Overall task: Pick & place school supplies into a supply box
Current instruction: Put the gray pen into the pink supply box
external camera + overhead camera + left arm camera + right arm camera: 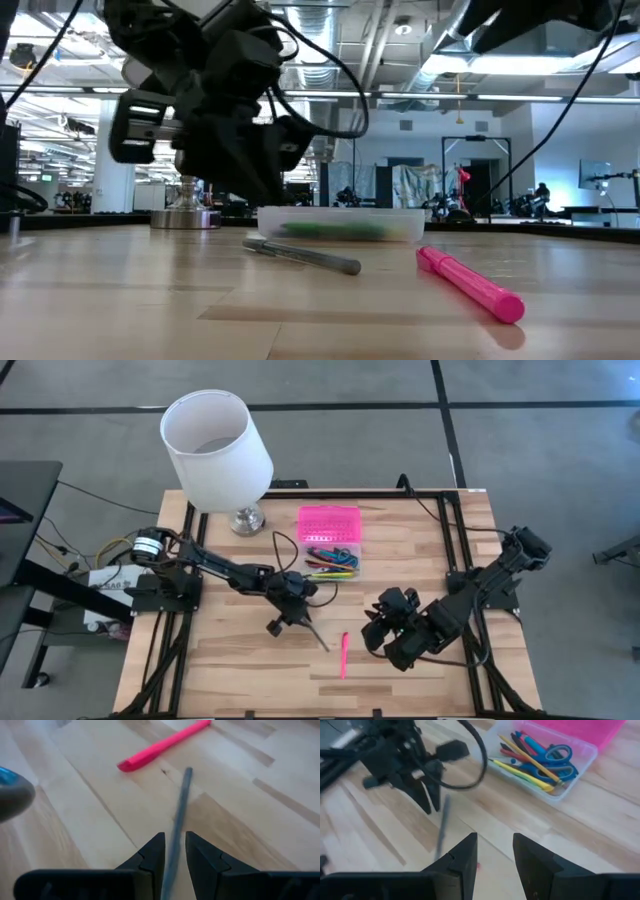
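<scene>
The bench (pixel 240 670) was of pale wood planks with a black metal frame at its edges. Around it lay a grey floor (pixel 520 450) crossed by dark lines. A white lampshade (pixel 215 445) stood on a silver base (pixel 247 520). Beyond, the room was a large hall with exposed ceiling ducts (pixel 400 40), strip lights (pixel 520 97), and what seemed to be cluttered workstations (pixel 420 190).

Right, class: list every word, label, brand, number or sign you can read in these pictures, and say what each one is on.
None can be read.
White box left of the table: dark print, too small to read.
Pink marker, grey pen, pencil case, lamp: no print visible.
</scene>
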`<act>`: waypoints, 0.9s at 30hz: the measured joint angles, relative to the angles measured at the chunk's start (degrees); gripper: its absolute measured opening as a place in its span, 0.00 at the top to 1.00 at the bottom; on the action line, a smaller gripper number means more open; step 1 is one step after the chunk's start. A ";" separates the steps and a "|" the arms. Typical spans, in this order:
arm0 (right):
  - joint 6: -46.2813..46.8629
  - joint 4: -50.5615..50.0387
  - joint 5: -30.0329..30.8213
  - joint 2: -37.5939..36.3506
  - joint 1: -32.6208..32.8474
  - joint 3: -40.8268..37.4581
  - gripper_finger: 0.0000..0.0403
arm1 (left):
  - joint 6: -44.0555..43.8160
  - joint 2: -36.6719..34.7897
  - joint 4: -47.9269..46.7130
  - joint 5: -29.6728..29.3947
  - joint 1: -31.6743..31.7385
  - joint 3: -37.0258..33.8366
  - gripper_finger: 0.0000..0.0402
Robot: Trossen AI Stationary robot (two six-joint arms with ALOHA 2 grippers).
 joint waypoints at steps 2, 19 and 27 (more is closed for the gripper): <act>0.44 0.18 0.12 0.49 0.10 0.02 0.71 | 0.07 1.42 0.37 0.38 -0.05 1.22 0.82; 0.53 0.66 -0.15 0.96 -0.40 0.00 0.71 | 1.42 9.29 -0.99 0.80 -2.84 8.49 0.62; 0.52 0.44 -1.07 0.96 0.12 0.00 0.71 | 2.87 9.78 -8.43 -4.77 -3.16 9.56 0.58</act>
